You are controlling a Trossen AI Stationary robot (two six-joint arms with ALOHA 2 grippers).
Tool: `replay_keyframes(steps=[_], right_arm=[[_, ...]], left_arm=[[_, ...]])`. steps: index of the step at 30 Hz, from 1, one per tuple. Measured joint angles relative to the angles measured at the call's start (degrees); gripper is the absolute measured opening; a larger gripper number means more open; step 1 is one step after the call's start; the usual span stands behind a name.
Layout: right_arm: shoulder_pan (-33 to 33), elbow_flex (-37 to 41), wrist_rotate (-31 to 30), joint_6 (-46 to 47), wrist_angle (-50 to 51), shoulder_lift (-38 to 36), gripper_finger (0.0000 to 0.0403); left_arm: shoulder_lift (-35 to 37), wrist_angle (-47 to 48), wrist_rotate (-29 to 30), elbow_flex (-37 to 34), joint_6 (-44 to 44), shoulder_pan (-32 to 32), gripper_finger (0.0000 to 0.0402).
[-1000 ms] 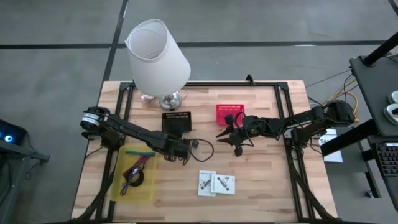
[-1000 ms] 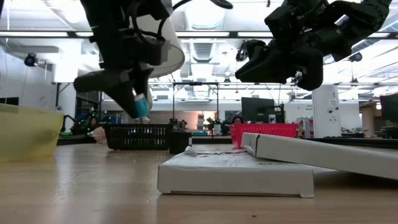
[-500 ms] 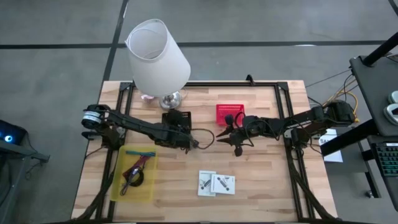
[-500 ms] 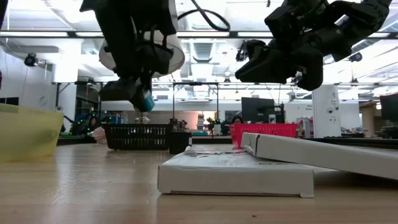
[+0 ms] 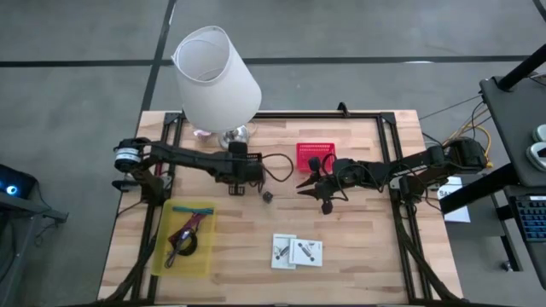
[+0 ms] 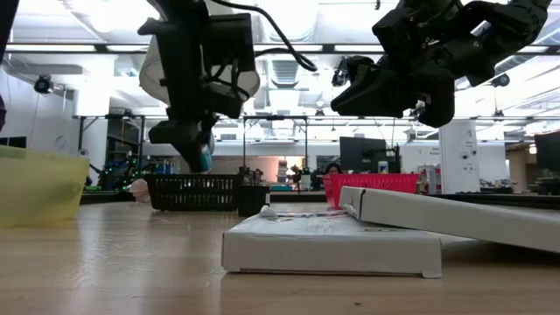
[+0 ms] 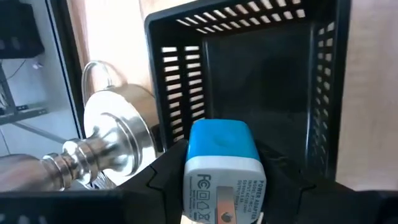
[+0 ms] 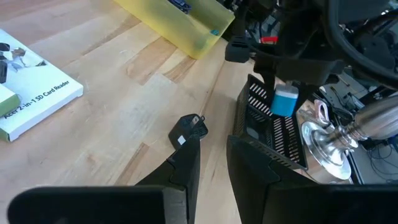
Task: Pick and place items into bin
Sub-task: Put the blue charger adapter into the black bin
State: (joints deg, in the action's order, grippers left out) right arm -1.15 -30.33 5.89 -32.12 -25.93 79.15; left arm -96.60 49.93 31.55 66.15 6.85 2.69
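Left claw (image 5: pixel 245 173) over the black basket (image 7: pixel 249 81) beside the silver lamp base (image 7: pixel 109 146), pinching a blue-and-white charger (image 7: pixel 219 165) between its fingers, charger hanging above the basket's open top. Same charger (image 8: pixel 286 99) visible from the right wrist, held just above the basket (image 8: pixel 270 127). Small black plug adapter (image 5: pixel 267 196) lying loose on the wooden surface (image 5: pixel 358 256), a little away from the black basket toward the right claw; seen too past the right fingers (image 8: pixel 188 129). Right claw (image 5: pixel 317 189) hovering above the surface just in front of the red basket (image 5: pixel 315 156), fingers slightly spread, nothing between them. Two white boxes (image 5: pixel 297 251) resting side by side, one leaning on the other, well apart from the black basket toward the near edge. Yellow bin (image 5: pixel 183 241) to the near left of the black basket, holding a teal pen (image 5: pixel 193 209), a maroon strap (image 5: pixel 187 229) and a black coiled cable (image 5: pixel 182 248). Large white lamp shade (image 5: pixel 217 75) towering over the lamp base, next to the black basket.
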Motion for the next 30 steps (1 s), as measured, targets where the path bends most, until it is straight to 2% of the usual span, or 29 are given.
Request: replay_keyframes(steps=[2, 7, 19, 30], right_arm=[[-0.01, 0.00, 0.00, 0.00, 0.00, 0.00, 0.0068], [0.00, 0.00, 0.00, 0.00, 0.00, 0.00, 0.0068], [0.00, 0.00, 0.00, 0.04, 0.00, 0.00, 0.0068], [-0.01, 0.00, 0.00, 0.04, 0.02, 0.00, 0.0068]], left_arm=[[0.00, 0.00, -1.01, 0.00, -0.01, 0.37, 0.0139], [0.00, 0.02, -8.74, 0.00, 0.04, 1.23, 0.0139], [0.00, 0.00, -8.75, -0.02, -0.37, 1.82, 0.0142], [0.00, -3.47, -8.75, -0.02, -0.59, 1.82, 0.0196]])
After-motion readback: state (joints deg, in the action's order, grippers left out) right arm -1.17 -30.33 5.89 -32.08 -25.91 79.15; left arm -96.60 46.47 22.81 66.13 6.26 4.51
